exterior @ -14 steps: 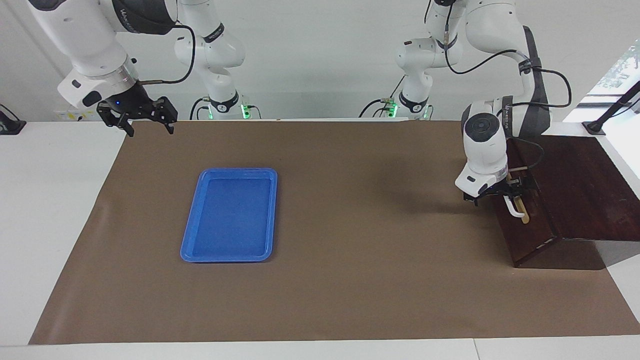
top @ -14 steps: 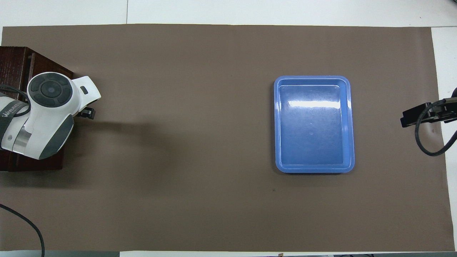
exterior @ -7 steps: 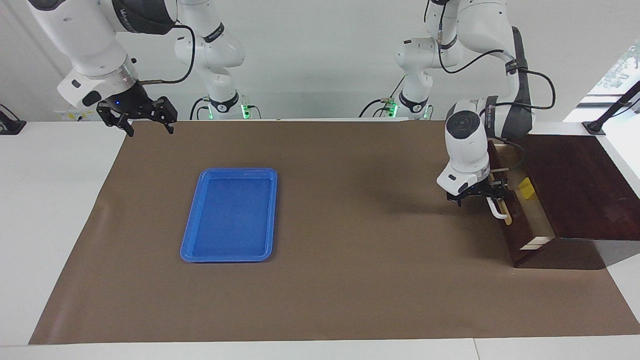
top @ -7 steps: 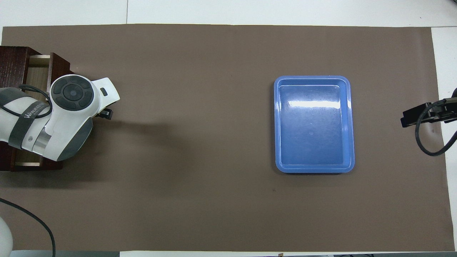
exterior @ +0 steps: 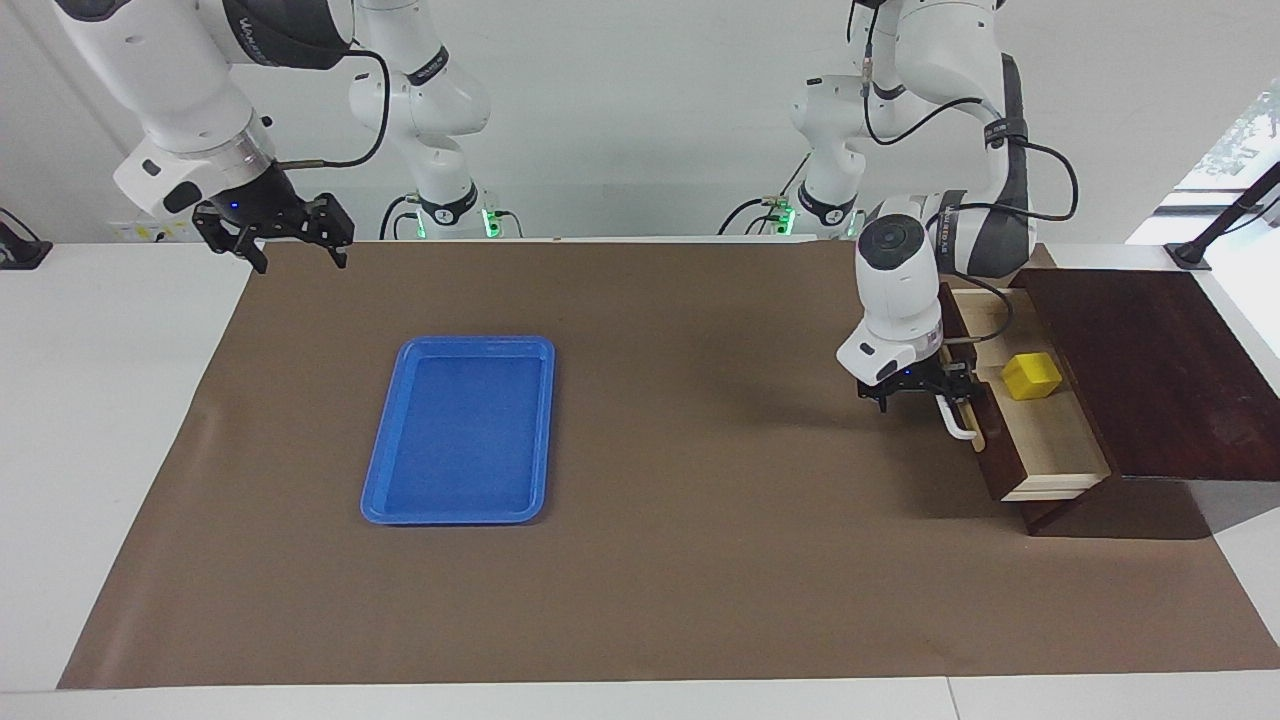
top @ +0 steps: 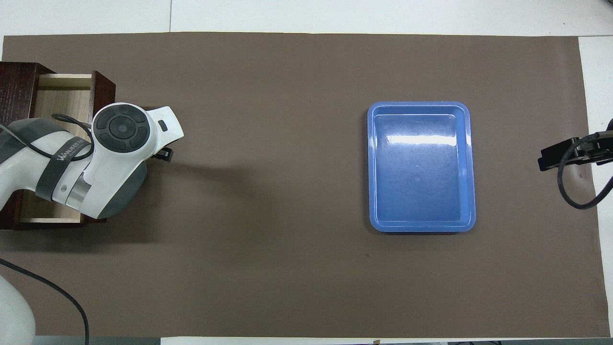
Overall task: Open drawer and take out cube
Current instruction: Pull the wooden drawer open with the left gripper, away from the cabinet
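Note:
The dark wooden drawer (exterior: 1062,486) stands pulled partway out of its box (exterior: 1150,370) at the left arm's end of the table, its pale inside (top: 62,100) showing. A small yellow cube (exterior: 1032,376) lies inside it; in the overhead view the left arm covers the cube. My left gripper (exterior: 945,392) is at the drawer's front, open at the white bar handle (exterior: 958,425). Held in the air over the mat's edge at the right arm's end, my right gripper (exterior: 298,248) is open with nothing in it.
A flat blue tray (exterior: 462,430) lies bare on the brown mat (exterior: 700,560) toward the right arm's end, and shows in the overhead view too (top: 421,167). A black stand (exterior: 1225,220) rises at the table's edge by the box.
The left gripper has drawn the handle toward the table's middle, and the drawer has slid from shut to partway out, uncovering the yellow cube. The right arm has stayed put.

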Robot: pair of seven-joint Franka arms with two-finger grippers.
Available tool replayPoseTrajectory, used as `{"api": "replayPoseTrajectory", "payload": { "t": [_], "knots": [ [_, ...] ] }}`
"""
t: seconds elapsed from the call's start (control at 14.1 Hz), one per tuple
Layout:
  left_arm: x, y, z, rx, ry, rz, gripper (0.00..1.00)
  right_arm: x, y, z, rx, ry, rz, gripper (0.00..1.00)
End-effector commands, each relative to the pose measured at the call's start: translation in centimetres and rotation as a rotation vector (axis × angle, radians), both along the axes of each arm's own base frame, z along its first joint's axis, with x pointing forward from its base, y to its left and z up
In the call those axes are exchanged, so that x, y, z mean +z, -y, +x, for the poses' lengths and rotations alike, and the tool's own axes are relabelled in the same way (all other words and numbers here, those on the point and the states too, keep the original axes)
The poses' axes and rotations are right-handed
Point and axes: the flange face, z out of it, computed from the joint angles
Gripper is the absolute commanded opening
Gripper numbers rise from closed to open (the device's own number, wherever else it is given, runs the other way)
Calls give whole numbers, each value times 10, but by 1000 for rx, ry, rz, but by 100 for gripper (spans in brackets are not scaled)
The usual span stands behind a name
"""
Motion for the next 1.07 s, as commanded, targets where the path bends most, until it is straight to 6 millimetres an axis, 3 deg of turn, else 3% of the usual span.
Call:
{"api": "replayPoseTrajectory", "payload": {
  "t": [0.0,0.43,0.71,1.0],
  "knots": [
    [-4,33,0,-19,-13,-32,100,4,1,-1,-17,18,-1,100],
    [4,49,-1,-10,-26,-54,100,4,1,-1,-15,18,-1,100],
    [3,46,0,-10,-30,-52,100,4,1,-1,-15,18,-1,100],
    [27,40,8,-10,-37,-34,100,4,1,-1,-15,18,-1,100]
  ]
}}
